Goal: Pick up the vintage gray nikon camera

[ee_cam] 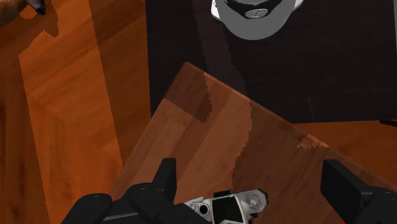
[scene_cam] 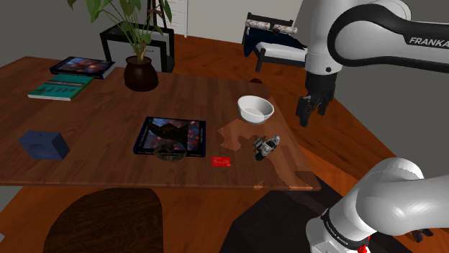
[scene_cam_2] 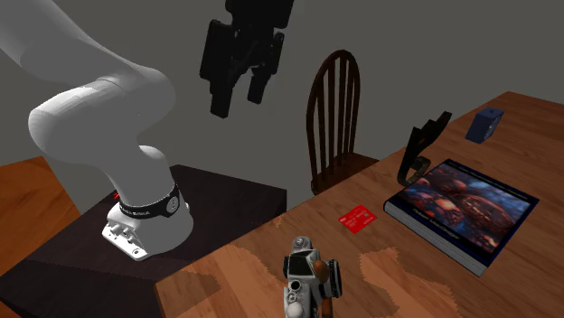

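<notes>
The small gray and black camera point(scene_cam: 265, 146) lies on the wooden table point(scene_cam: 101, 165) near its right corner, top side up. It also appears in the second exterior view as the camera point(scene_cam_2: 307, 276) at the table's near edge. My black gripper point(scene_cam: 311, 112) hangs open in the air above and to the right of it, holding nothing. From the second exterior view the gripper point(scene_cam_2: 236, 105) is high above the camera. In the wrist view the fingers point(ee_cam: 164, 186) stand wide apart, with the camera point(ee_cam: 229, 207) low between them and far below the gripper point(ee_cam: 249, 168).
A white bowl point(scene_cam: 255, 108) stands just behind the camera and a red card point(scene_cam: 221, 162) lies to its left. Further left are a picture book point(scene_cam: 171, 136) with a black object point(scene_cam: 169, 153) on it, a blue box point(scene_cam: 43, 144) and a potted plant point(scene_cam: 141, 73). A wooden chair point(scene_cam_2: 336, 108) stands beside the table.
</notes>
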Controlling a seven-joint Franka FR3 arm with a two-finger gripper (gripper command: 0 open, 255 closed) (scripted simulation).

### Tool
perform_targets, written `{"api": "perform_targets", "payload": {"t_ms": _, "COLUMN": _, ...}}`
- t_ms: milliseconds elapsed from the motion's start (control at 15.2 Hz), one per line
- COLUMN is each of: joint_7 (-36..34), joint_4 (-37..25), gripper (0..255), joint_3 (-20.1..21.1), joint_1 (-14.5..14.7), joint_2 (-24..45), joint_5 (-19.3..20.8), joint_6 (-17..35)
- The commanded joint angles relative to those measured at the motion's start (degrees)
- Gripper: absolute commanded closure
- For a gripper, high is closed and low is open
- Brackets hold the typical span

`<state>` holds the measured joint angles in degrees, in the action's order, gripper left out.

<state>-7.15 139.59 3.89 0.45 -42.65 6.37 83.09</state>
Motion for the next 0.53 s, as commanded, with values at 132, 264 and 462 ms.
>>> {"api": "perform_targets", "payload": {"t_ms": 132, "joint_7": 1.08, "joint_4": 3.3, "gripper": 0, "joint_3": -1.22, "joint_1": -0.03, "joint_2": 0.23, "joint_5": 0.4, "joint_6": 5.53}}
{"api": "perform_targets", "payload": {"t_ms": 264, "joint_7": 2.14, "joint_4": 6.26, "gripper": 0, "joint_3": -2.44, "joint_1": -0.09, "joint_2": 0.96, "joint_5": 0.79, "joint_6": 11.21}}
{"api": "perform_targets", "payload": {"t_ms": 462, "joint_7": 3.74, "joint_4": 10.02, "gripper": 0, "joint_3": -4.32, "joint_1": -0.2, "joint_2": 3.07, "joint_5": 1.36, "joint_6": 20.03}}
